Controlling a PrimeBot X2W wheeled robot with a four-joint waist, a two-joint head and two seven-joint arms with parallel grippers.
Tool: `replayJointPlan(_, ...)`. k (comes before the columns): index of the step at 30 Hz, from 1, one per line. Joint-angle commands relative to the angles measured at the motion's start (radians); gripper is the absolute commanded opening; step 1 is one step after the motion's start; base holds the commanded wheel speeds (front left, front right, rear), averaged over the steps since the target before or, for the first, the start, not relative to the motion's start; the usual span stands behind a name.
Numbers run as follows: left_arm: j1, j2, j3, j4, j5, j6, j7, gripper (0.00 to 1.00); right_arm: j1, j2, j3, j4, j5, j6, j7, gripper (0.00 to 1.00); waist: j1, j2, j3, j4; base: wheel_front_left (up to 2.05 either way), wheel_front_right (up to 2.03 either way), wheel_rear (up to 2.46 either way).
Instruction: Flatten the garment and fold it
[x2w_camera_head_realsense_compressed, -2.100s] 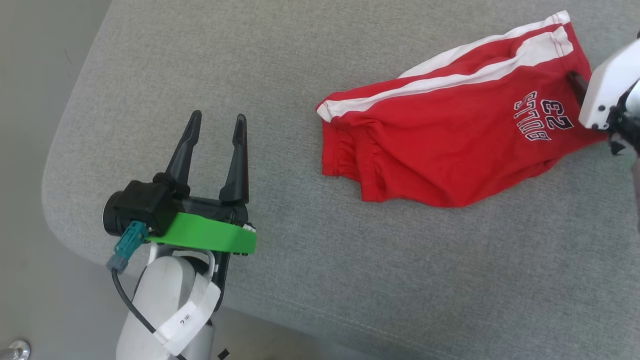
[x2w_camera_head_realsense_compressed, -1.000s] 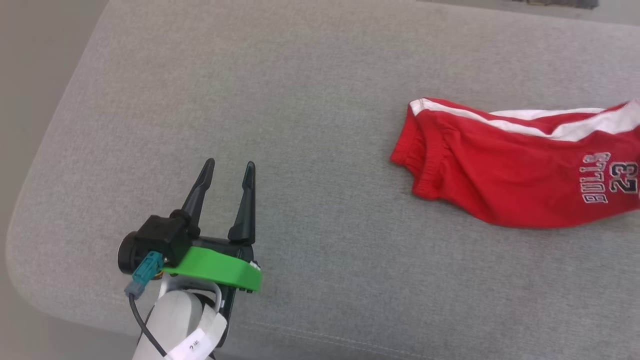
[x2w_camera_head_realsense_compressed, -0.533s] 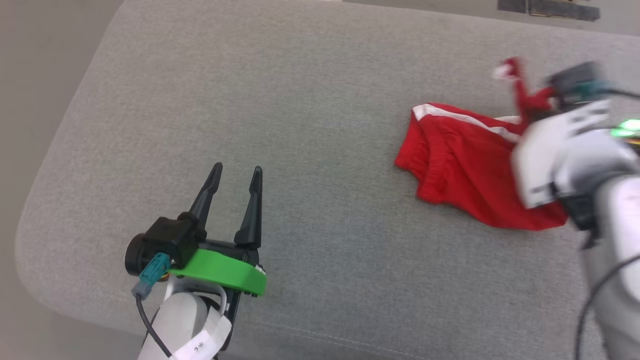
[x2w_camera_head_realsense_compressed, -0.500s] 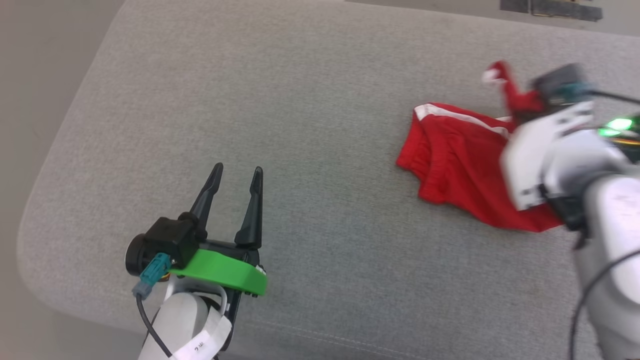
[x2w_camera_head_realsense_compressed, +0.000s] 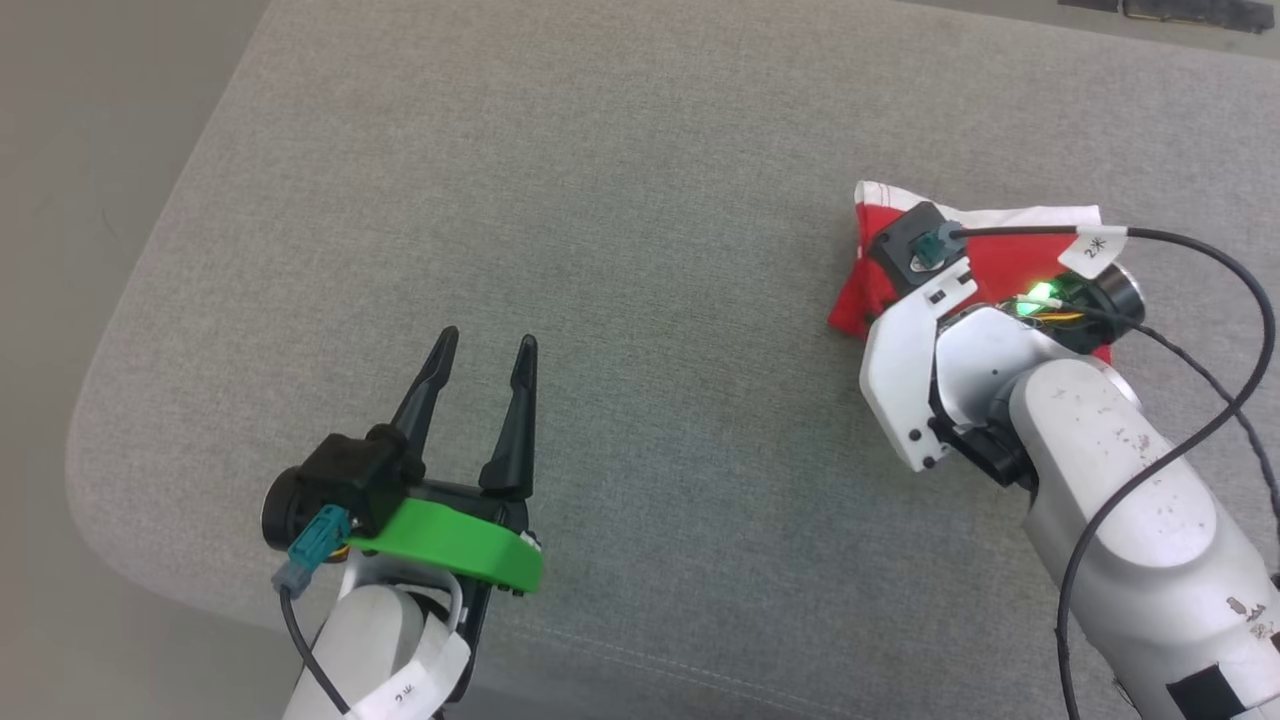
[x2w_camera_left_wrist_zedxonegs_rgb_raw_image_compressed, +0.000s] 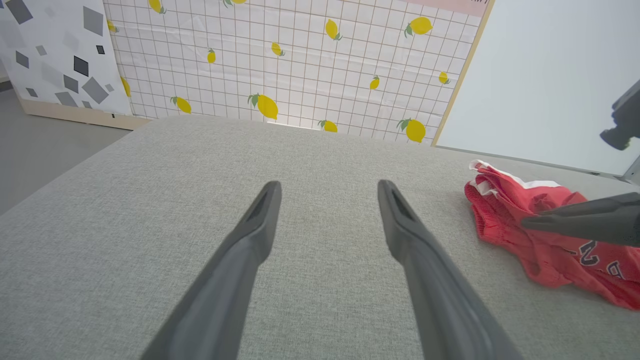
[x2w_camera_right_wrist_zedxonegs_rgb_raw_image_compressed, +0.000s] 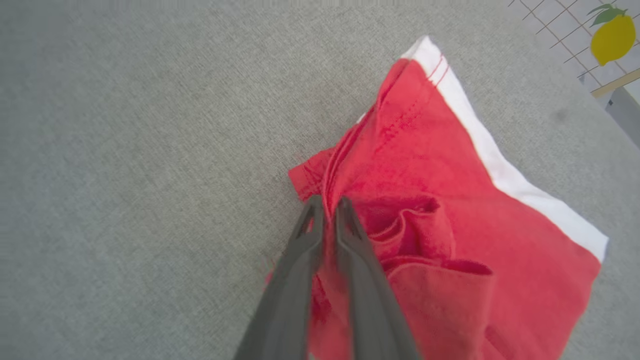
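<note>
The red garment (x2w_camera_head_realsense_compressed: 858, 292) lies bunched and doubled over at the right of the grey cushion (x2w_camera_head_realsense_compressed: 600, 200), its white band (x2w_camera_head_realsense_compressed: 1040, 214) along the far side. My right arm's wrist (x2w_camera_head_realsense_compressed: 925, 255) hangs over it and hides the fingertips there. In the right wrist view my right gripper (x2w_camera_right_wrist_zedxonegs_rgb_raw_image_compressed: 327, 202) stands almost closed, with a red fold of the garment (x2w_camera_right_wrist_zedxonegs_rgb_raw_image_compressed: 450, 200) pinched between its fingers. My left gripper (x2w_camera_head_realsense_compressed: 487, 340) hovers open at the lower left, well clear of the cloth. In the left wrist view my left gripper (x2w_camera_left_wrist_zedxonegs_rgb_raw_image_compressed: 328, 187) holds nothing, and the garment (x2w_camera_left_wrist_zedxonegs_rgb_raw_image_compressed: 505, 220) lies to its right.
The cushion's rounded corner and edge (x2w_camera_head_realsense_compressed: 95, 430) drop to the floor at the left. A lemon-patterned wall panel (x2w_camera_left_wrist_zedxonegs_rgb_raw_image_compressed: 270, 60) stands behind the cushion. A black cable (x2w_camera_head_realsense_compressed: 1230, 270) loops from my right arm.
My right arm has swung in from the right, carrying one end of the garment over onto its left part. The head camera has shifted. The left gripper stays open.
</note>
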Motion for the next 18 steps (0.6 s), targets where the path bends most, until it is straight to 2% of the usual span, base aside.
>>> replayJointPlan(1, -0.005, -0.003, 0.001, -0.001, -0.013, 0.007, -0.004, 1.00, -0.017, 0.008, 0.009, 0.004, 0.031, -0.001, -0.021, 1.00, 0.0000, 0.0000, -0.004, -0.006, 0.00, 0.00, 0.00)
replayJointPlan(4, 0.004, -0.003, 0.010, 0.001, -0.010, 0.009, -0.004, 1.00, -0.012, 0.025, 0.020, -0.024, 0.153, -0.001, -0.077, 1.00, 0.0000, 0.0000, -0.021, -0.023, 0.00, 0.00, 0.00)
replayJointPlan(9, 0.022, -0.003, 0.028, 0.000, -0.005, 0.011, -0.004, 1.00, 0.009, 0.007, -0.041, -0.104, 0.233, -0.001, -0.209, 1.00, 0.0000, 0.0000, -0.053, -0.060, 0.00, 0.00, 0.00)
replayJointPlan(13, 0.041, -0.003, 0.037, -0.003, 0.002, 0.010, -0.004, 1.00, 0.058, 0.014, -0.164, -0.147, 0.236, -0.001, -0.303, 1.00, 0.0000, 0.0000, -0.082, -0.092, 0.00, 0.00, 0.00)
replayJointPlan(18, 0.055, -0.003, 0.044, -0.010, 0.008, 0.009, -0.004, 1.00, 0.131, 0.068, -0.372, -0.165, 0.291, -0.001, -0.369, 1.00, 0.0000, 0.0000, -0.098, -0.120, 0.00, 0.00, 0.00)
